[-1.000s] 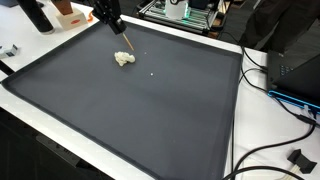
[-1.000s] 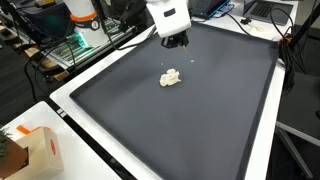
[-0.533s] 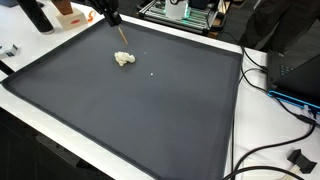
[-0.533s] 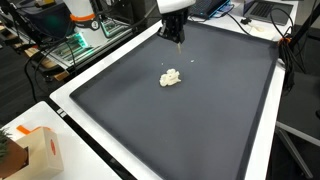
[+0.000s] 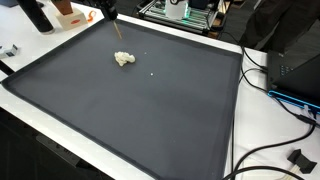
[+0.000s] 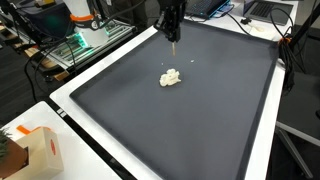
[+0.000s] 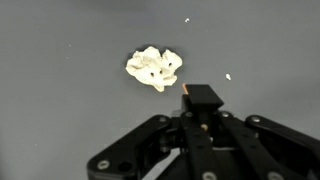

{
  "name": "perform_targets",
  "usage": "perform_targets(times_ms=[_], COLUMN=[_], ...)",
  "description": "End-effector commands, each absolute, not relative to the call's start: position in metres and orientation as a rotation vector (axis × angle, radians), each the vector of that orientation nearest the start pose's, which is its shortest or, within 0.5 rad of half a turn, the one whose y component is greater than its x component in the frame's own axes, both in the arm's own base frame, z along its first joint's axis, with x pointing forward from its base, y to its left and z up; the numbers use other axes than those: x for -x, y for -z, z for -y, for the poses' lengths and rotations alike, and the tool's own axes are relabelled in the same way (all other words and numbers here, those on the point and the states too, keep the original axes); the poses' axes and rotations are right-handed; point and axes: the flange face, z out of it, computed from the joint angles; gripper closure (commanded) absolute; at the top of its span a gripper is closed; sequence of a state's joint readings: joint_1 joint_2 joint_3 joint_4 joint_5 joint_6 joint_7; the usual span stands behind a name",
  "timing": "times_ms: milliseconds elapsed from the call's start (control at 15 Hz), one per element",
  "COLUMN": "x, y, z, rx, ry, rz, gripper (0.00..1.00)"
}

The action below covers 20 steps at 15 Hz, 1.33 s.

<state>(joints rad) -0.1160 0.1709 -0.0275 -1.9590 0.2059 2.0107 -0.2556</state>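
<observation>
Claw [image 6: 172,27] closed on thin stick [image 5: 117,28], above white lump [image 7: 154,68] on tabletop [image 6: 200,110]. Stick likely light, stiff; pinch upper end.

Dark-grey flat mat [image 5: 150,115] over a white table [image 5: 239,120]. Toward the far edge on it, a crumpled cream-white lump [image 5: 124,59], tiny white crumbs [image 5: 152,71] just right.

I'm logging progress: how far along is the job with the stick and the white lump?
Done: a few small holes show in the lump; the white lump lies in one heap on the dark mat, a few crumbs beside it. In hand: the jaws are shut on a thin stick, hanging above the mat, clear of the lump. Left: perhaps more poking at the lump, since the stick touches nothing.
</observation>
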Motion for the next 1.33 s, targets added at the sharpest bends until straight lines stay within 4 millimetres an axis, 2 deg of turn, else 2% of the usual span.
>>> perform_targets(times_ms=[0,67,467,533,1267], x=[-0.576,-0.577,-0.577,-0.581,-0.595], y=[-0.383,-0.384,-0.383,-0.378,-0.332], z=[0.069,0.068,0.068,0.068,0.070], rx=[2.957,2.959,2.959,3.007,3.258], ry=[-0.122,-0.120,-0.121,-0.120,-0.335], rz=[0.032,0.037,0.037,-0.036,-0.788], gripper=[0.97,0.87,0.87,0.97,0.97])
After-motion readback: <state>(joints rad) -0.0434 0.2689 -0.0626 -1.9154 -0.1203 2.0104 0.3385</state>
